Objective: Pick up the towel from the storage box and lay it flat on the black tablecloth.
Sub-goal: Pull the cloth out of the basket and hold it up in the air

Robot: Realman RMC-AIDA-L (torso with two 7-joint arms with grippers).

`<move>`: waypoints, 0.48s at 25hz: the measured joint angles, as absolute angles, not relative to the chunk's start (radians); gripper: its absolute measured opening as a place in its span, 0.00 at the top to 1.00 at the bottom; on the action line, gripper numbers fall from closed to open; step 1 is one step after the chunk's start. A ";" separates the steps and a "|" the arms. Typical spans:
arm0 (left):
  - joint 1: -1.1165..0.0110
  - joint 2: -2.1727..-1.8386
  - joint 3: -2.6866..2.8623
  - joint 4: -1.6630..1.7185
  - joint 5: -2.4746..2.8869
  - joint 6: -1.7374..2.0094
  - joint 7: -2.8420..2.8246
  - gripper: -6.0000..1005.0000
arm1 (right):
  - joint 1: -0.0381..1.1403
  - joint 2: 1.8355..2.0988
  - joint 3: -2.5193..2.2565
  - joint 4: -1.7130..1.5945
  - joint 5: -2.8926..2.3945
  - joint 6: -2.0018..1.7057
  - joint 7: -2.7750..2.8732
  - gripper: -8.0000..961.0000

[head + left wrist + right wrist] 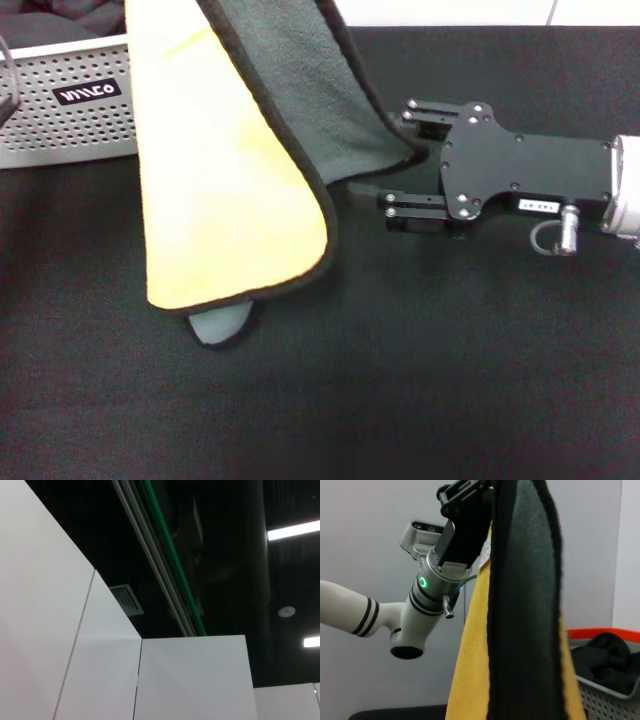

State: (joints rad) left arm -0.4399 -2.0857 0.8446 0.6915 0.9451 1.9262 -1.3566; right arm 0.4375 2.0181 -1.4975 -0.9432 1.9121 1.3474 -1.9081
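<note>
The towel [220,190] hangs in the air, yellow side toward me, grey-green side folded behind, its lower tip just above the black tablecloth [450,380]. In the right wrist view the towel [530,605] hangs from my left gripper [470,490], which is shut on its top edge. That gripper is above the head view's frame. My right gripper [400,160] is open, well above the cloth, with the towel's grey-green edge reaching in between its fingers. The storage box [60,120] stands at the far left.
The storage box [605,695] holds a dark bundle of cloth, and an orange-red rim shows behind it. The left wrist view shows only white partitions and a dark ceiling with lights.
</note>
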 joint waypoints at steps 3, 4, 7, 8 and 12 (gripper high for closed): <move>-0.437 -2.085 0.844 0.693 0.943 1.928 -1.358 0.97 | 0.418 2.013 -1.493 -0.956 1.909 1.349 -1.902 0.23; -0.437 -2.085 0.845 0.693 0.943 1.929 -1.358 0.97 | 0.412 2.013 -1.491 -0.964 1.903 1.348 -1.900 0.28; -0.438 -2.084 0.848 0.693 0.943 1.931 -1.358 0.97 | 0.396 2.015 -1.477 -0.990 1.877 1.338 -1.898 0.40; -0.440 -2.083 0.849 0.693 0.944 1.932 -1.358 0.97 | 0.395 2.017 -1.473 -0.993 1.868 1.336 -1.897 0.44; -0.441 -2.083 0.850 0.693 0.945 1.937 -1.361 0.97 | 0.401 2.018 -1.471 -0.996 1.845 1.325 -1.893 0.58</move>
State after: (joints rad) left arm -0.4407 -2.0831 0.8497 0.6934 0.9448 1.9365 -1.3609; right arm 0.4006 2.0179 -1.4712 -0.9961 1.8452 1.3247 -1.8932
